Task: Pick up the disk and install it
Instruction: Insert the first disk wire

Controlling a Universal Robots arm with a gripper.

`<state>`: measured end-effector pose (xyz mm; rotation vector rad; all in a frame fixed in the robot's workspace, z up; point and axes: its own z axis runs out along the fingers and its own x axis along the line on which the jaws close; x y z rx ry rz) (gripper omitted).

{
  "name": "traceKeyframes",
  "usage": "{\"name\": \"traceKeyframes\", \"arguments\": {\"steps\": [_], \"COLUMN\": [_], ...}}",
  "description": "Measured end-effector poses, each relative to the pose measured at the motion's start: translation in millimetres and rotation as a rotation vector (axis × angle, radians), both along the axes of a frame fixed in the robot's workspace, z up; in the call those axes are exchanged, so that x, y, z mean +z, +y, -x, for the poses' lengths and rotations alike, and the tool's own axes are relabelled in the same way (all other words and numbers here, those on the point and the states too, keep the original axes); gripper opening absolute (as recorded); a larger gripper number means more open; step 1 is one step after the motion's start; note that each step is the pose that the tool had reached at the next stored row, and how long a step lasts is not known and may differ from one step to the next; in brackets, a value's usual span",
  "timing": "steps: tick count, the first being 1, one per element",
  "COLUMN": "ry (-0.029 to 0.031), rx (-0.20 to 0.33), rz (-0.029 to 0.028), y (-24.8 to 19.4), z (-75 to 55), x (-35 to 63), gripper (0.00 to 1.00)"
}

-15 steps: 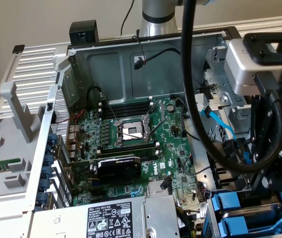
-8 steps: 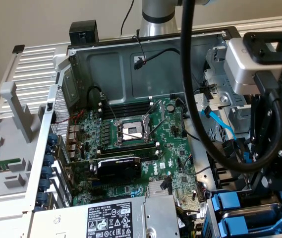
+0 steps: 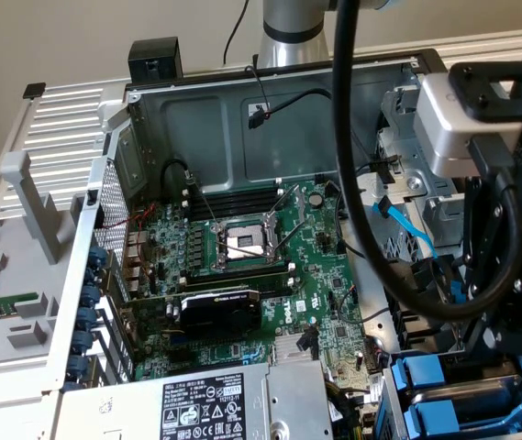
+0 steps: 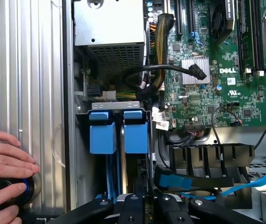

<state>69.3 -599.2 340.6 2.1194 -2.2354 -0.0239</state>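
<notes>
Disk seated in the drive bay, gripper above it

The disk [image 4: 136,133] stands on edge beside the other carrier [image 4: 102,133], long axis running down into the bay; the gripper [image 4: 140,201], nearly closed, apparently pinches its edge.

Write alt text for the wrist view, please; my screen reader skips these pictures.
Looking into an open computer case, two blue-fronted drive carriers sit side by side in a bay beside the green motherboard, with the silver power-supply box beyond them. A person's hand rests on a black knob on the ribbed metal panel.
</notes>
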Motion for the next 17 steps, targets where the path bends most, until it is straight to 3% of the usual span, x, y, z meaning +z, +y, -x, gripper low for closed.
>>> {"name": "traceKeyframes", "arguments": {"steps": [17], "ry": [-0.0004], "rx": [-0.002], "rz": [0.0001], "y": [0.0], "z": [0.3], "x": [-2.3], "gripper": [0.17]}}
